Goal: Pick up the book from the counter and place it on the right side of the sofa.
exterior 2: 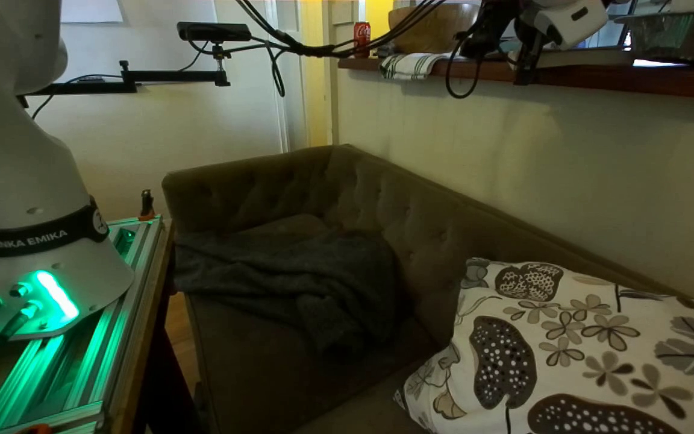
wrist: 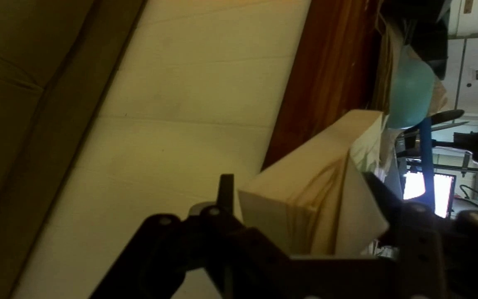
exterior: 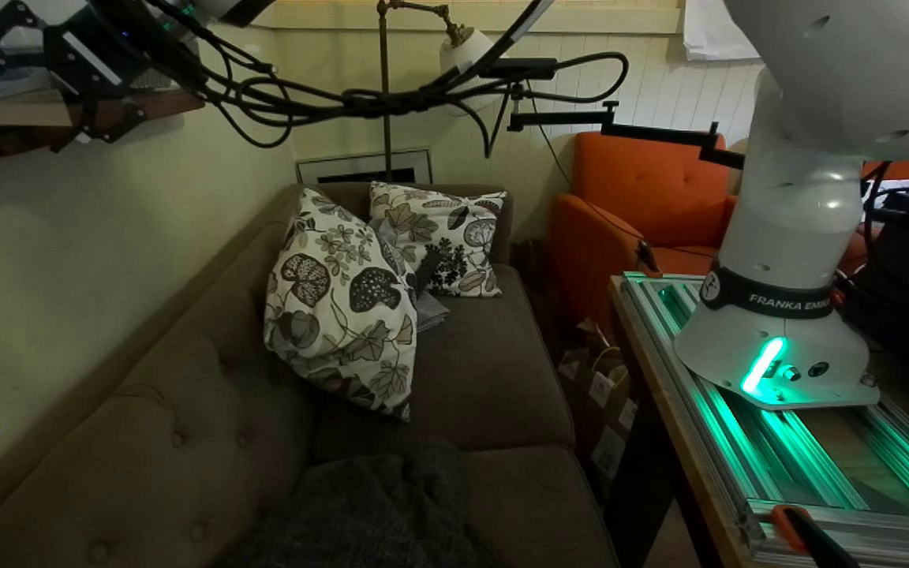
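Book (wrist: 313, 187) and gripper (wrist: 300, 181) both show in our wrist view, at the front edge of the desk (wrist: 322, 70), a long brown wooden ledge. We see the jaws standing wide apart with the book between them, its pages slightly parted; whether either side touches it, we cannot tell. In both exterior views the white arm (exterior: 786, 181) rises from a metal frame (exterior: 806, 461) and runs out at the top, its far end up by the desk, cables (exterior: 375, 102) strung behind the gripper. Along the desk we find a red can (exterior 2: 361, 33), a wooden bowl (exterior 2: 437, 33) and an overhanging striped cloth (exterior 2: 410, 66). Below, against a pale wall (exterior: 123, 237), the sofa (exterior: 170, 394) carries two floral cushions (exterior: 344, 315) and a dark blanket (exterior 2: 299, 271); an orange armchair (exterior: 652, 189) stands near one end.
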Robot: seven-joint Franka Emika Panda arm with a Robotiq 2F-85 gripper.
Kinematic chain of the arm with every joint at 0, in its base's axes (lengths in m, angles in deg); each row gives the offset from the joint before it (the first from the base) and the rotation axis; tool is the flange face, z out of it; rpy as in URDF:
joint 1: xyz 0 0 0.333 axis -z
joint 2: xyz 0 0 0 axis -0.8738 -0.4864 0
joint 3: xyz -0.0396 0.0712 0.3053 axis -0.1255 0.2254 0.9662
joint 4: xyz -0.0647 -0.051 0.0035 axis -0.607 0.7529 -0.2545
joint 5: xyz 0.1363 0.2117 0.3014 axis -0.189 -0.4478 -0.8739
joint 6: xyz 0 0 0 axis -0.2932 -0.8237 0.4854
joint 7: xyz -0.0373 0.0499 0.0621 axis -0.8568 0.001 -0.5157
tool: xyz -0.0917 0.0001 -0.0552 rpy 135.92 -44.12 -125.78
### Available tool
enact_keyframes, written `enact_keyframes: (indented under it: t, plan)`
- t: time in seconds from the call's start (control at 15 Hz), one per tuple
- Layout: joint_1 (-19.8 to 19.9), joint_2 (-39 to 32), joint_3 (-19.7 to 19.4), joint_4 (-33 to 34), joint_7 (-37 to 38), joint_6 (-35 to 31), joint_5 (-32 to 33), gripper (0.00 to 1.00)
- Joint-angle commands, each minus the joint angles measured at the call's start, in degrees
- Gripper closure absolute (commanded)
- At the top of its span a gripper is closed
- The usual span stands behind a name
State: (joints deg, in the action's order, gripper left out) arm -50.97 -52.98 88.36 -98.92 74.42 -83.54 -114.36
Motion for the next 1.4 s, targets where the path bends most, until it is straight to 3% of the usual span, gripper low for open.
enact_keyframes:
  t: [0.0,0.4,0.87,1.33]
  plan:
    - [0.3,1.7,-0.8,-0.9,-1.5,1.9,-2.8,0.55]
    - [-1.3,5.9,-4.2,-3.1,1.8,5.0,0.9,0.97]
    - [-1.9,11.0,-5.3,-5.0,0.9,12.7,2.1,0.94]
    - [-1.0,20.3,-7.8,-10.6,5.5,28.2,2.5,0.94]
